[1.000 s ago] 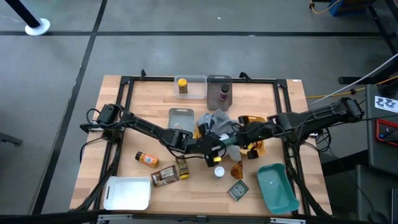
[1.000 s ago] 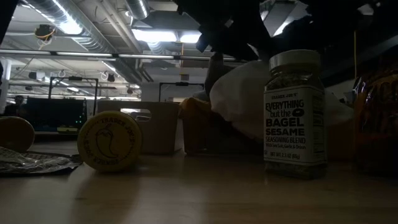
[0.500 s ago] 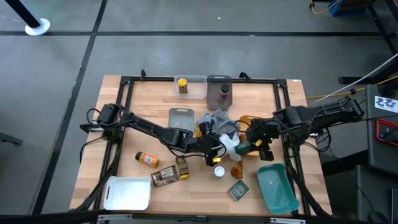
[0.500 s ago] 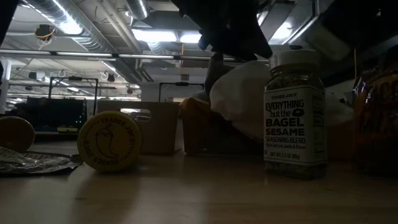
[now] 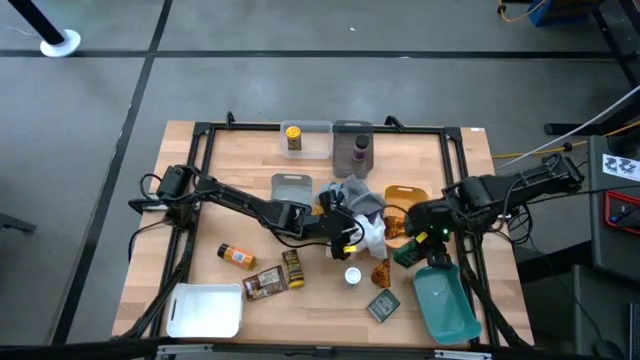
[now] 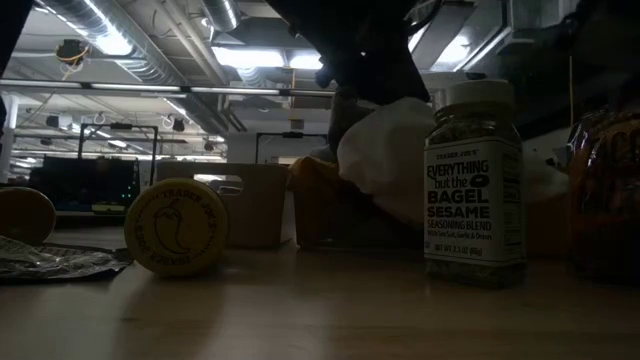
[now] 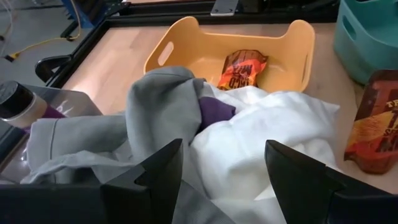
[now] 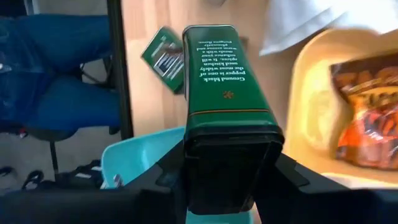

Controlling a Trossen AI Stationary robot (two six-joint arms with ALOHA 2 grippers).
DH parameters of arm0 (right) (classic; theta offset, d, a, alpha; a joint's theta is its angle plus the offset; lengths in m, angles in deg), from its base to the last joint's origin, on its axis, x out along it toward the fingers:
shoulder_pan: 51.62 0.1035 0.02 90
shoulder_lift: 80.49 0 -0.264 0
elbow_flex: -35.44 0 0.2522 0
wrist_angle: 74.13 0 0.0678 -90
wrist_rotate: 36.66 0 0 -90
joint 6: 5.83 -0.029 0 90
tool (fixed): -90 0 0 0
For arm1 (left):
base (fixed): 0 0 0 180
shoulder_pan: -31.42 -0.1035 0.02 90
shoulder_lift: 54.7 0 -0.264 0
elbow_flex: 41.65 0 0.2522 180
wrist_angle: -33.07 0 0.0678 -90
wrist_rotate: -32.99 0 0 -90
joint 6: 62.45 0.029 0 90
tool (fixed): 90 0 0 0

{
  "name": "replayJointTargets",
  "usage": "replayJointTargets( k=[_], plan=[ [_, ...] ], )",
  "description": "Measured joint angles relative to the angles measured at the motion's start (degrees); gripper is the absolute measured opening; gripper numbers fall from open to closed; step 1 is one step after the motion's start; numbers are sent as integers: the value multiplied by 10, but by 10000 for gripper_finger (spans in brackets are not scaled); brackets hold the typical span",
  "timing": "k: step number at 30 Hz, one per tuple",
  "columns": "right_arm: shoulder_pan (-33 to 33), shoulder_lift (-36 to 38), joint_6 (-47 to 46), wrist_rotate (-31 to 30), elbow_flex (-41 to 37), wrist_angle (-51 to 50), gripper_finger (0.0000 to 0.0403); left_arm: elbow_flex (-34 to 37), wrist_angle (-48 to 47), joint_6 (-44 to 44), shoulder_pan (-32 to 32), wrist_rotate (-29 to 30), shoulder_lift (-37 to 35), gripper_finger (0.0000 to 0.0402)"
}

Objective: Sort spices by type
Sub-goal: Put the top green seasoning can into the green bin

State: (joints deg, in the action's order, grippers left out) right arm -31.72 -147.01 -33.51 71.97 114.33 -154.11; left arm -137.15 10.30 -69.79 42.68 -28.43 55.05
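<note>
Pale wooden boards make up the table [image 5: 240, 140], framed in black rails, with the spices scattered across its middle and near edge. At work is the right gripper [image 5: 412, 250], its fingers clamped on a dark green rectangular metal tin [image 8: 227, 106] of ground black pepper; the right wrist view shows that tin filling the gap between the fingers, carried well above the rim of the teal plastic tray [image 5: 447, 300] at the table's near right corner. A second dark green flat tin [image 5: 381, 305] lies on the wood close beside that tray, and a brown-orange foil packet [image 7: 241, 64] rests in the yellow plastic tray [image 7: 186, 43]. Judging by this, the step in hand is delivering the held tin to the teal tray; the next move calls for bringing it over the tray's open floor, lowering it and only then parting the fingers, so it does not tip off the rim. The left gripper [image 7: 221, 168] waits with fingers partly open over the crumpled grey cloth [image 7: 112, 134] and white cloth [image 7: 261, 130] at the table's centre, touching nothing that can be seen. Nearer the front edge stand a clear glass jar of bagel sesame seasoning [image 6: 473, 180] and a small round yellow pot [image 6: 177, 227] on its side.
</note>
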Motion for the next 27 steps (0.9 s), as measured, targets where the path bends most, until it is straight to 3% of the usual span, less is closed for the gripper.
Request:
replayJointTargets(
  k=[7,16,20,27],
  plan=[
    [120,0,-120,-50,0,-35,133,0,-13,-2,0,0,0,210],
    [293,-9,-295,-165,0,-64,133,0,-11,-4,-1,0,0,210],
    [353,-41,-325,-198,0,-64,133,0,-11,-4,-1,0,0,210],
    [399,-132,-327,-192,0,-75,133,0,-11,-4,-1,0,0,210]
  ],
)
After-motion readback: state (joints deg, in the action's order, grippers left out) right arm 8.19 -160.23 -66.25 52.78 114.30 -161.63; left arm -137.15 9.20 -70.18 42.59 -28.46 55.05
